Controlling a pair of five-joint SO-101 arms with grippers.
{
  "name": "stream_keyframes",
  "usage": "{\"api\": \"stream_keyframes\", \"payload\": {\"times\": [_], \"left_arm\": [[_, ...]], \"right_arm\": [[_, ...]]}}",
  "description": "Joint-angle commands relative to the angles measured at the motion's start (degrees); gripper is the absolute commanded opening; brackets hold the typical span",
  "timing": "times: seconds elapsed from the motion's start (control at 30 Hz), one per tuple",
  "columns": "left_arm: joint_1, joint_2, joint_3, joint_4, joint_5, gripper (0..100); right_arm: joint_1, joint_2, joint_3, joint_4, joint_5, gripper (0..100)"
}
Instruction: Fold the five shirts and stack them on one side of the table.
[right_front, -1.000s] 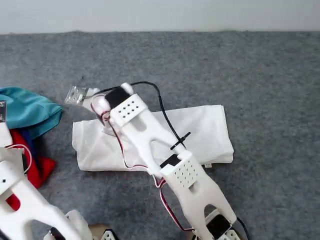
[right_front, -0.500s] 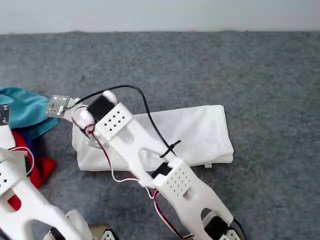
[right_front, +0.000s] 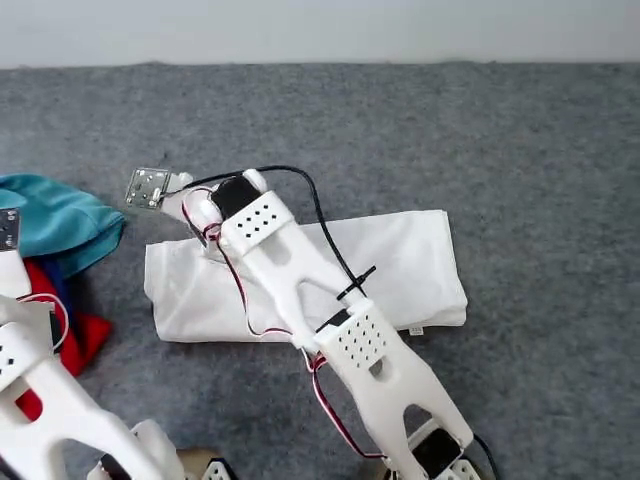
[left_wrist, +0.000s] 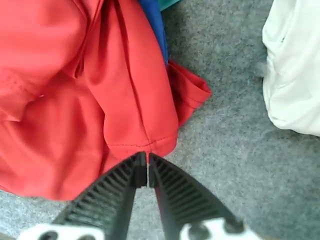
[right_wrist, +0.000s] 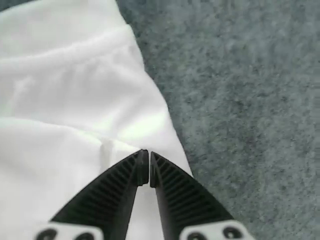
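Observation:
A folded white shirt (right_front: 400, 270) lies in the middle of the grey table. My right arm (right_front: 300, 280) reaches across it to its far left corner. There my right gripper (right_wrist: 145, 162) is shut just above the white shirt (right_wrist: 75, 100), near its edge, and I see no cloth between the fingers. At the left edge a teal shirt (right_front: 50, 225) lies on a red shirt (right_front: 85, 335). My left gripper (left_wrist: 148, 167) is shut, its tips at the hem of the red shirt (left_wrist: 75, 90), with a blue shirt (left_wrist: 152, 25) beneath.
Grey carpet-like cloth (right_front: 520, 150) covers the table, bare on the right and far side. The left arm (right_front: 30, 380) stands at the near left over the heap of coloured shirts. The white shirt's edge (left_wrist: 295, 65) lies a short way from the red one.
Half a second ago the right arm's wrist had swung left toward the teal shirt; it is now back near where it was one second ago. The white shirt looks unchanged.

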Motion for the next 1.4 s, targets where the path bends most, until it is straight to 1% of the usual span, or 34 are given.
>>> {"api": "stream_keyframes", "payload": {"times": [0.0,0.1,0.17,0.27,0.33,0.43,0.57,0.67,0.8,1.1,1.23,1.37], "left_arm": [[0.00,-1.41,-0.57,-0.62,0.53,1],[0.00,-1.41,-0.75,-0.53,0.53,1],[0.00,-1.41,-0.84,-0.62,0.53,1],[0.00,-1.41,-0.75,-0.79,0.53,1],[0.00,-1.41,-0.66,-0.79,0.53,1],[0.00,-1.41,-0.75,-0.79,0.53,1],[0.00,-1.41,-0.75,-0.79,0.53,1],[0.00,-1.41,-0.75,-0.79,0.53,1],[0.00,-1.41,-0.66,-0.88,0.53,1],[0.00,-1.41,-0.57,-0.88,0.53,1],[0.00,-1.41,-0.57,-0.88,0.53,1],[0.00,-1.41,-0.57,-0.88,0.53,1]], "right_arm": [[-0.92,-3.21,-2.90,3.91,0.88,1.1],[-2.68,-5.41,-6.33,12.79,0.44,1.1],[-3.47,-6.29,-9.23,18.15,-2.37,1.1],[-3.38,-8.84,-9.05,18.77,-8.00,1.0],[-3.38,-11.91,-7.12,18.77,-9.05,1.1],[-3.56,-17.54,0.62,18.77,-9.23,1.1],[-3.38,-24.92,16.97,18.59,-9.32,1.1],[-2.51,-27.56,28.04,18.24,-9.32,1.1],[0.22,-27.21,33.76,16.31,-9.41,1.1],[7.87,-16.48,34.55,10.86,-8.88,0.9],[7.87,-17.54,31.30,13.93,-9.05,0.9],[6.90,-22.90,27.96,18.07,-9.41,0.9]]}}
